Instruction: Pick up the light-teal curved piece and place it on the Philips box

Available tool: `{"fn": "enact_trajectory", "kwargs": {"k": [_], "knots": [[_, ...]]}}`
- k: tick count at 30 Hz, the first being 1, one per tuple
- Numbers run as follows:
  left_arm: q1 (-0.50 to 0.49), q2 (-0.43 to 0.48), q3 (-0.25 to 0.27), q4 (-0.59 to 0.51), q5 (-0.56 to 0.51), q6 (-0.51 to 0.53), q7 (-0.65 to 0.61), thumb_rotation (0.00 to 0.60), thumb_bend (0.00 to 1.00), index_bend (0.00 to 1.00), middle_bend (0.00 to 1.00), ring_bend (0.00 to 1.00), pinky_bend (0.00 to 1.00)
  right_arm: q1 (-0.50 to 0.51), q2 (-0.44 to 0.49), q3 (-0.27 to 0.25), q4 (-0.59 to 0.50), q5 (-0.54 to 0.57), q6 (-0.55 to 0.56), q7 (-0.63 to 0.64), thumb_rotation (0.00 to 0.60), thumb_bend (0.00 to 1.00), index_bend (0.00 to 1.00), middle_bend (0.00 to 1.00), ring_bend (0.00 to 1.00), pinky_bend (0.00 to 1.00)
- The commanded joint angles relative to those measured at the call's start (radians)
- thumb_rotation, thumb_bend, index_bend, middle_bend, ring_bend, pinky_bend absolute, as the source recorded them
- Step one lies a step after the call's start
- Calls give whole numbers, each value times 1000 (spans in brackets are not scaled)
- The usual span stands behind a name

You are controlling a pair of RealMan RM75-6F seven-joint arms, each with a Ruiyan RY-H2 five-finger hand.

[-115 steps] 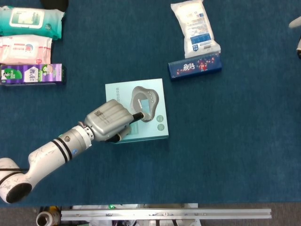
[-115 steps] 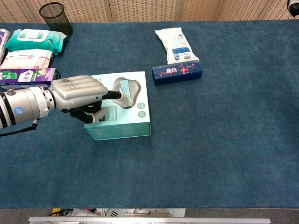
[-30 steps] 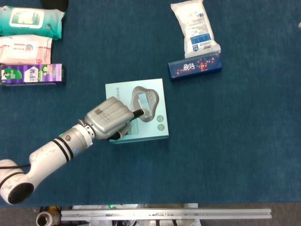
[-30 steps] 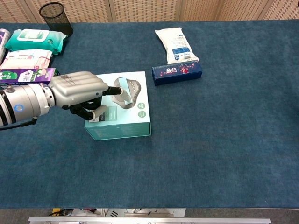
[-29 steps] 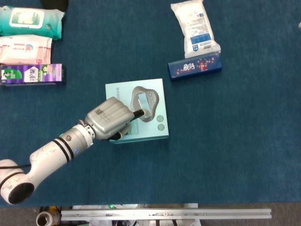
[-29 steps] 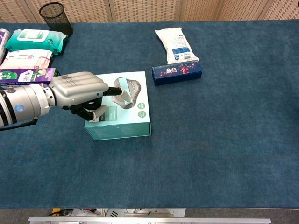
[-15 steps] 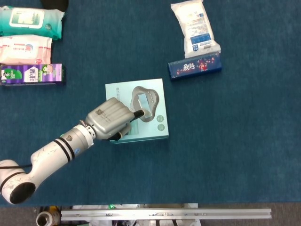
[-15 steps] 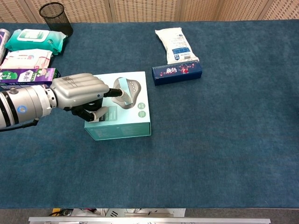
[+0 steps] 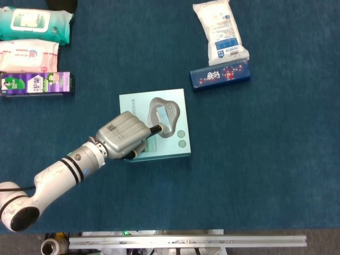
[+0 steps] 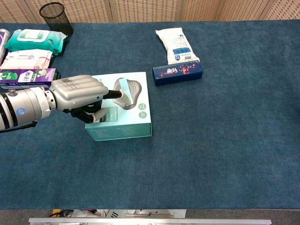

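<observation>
Light-teal curved piece lies on the Philips box — left hand fingertips touch its edge, grip unconfirmable — presumably steadying placement; right hand unseen.

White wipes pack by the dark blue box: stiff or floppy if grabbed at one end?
The white wipes pack looks like a soft, crinkled film pouch, so it would probably sag. The glossy wrap may slip. Lying flat on the table, it is unlikely to roll.

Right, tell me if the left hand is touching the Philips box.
Touching: in the chest view the left hand lies over the Philips box, its lower fingers pressed on the lid.
</observation>
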Motion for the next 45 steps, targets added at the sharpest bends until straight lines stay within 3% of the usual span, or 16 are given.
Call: {"fn": "enact_trajectory", "kwargs": {"k": [1, 37, 45], "knots": [[2, 4, -2, -5, 1, 6, -1, 600, 647, 172, 1000, 1000, 905, -1, 1, 1, 0, 0, 1, 1, 600, 684, 414, 803, 862, 1000], [-10, -14, -4, -11, -25, 0, 35, 600, 647, 171, 1000, 1000, 905, -17, 17, 5, 3, 0, 5, 20, 600, 684, 414, 803, 862, 1000], [12, 18, -12, -38, -3, 54, 20, 600, 647, 171, 1000, 1000, 905, -23, 24, 6, -3, -5, 10, 27, 600, 684, 414, 803, 862, 1000]]}}
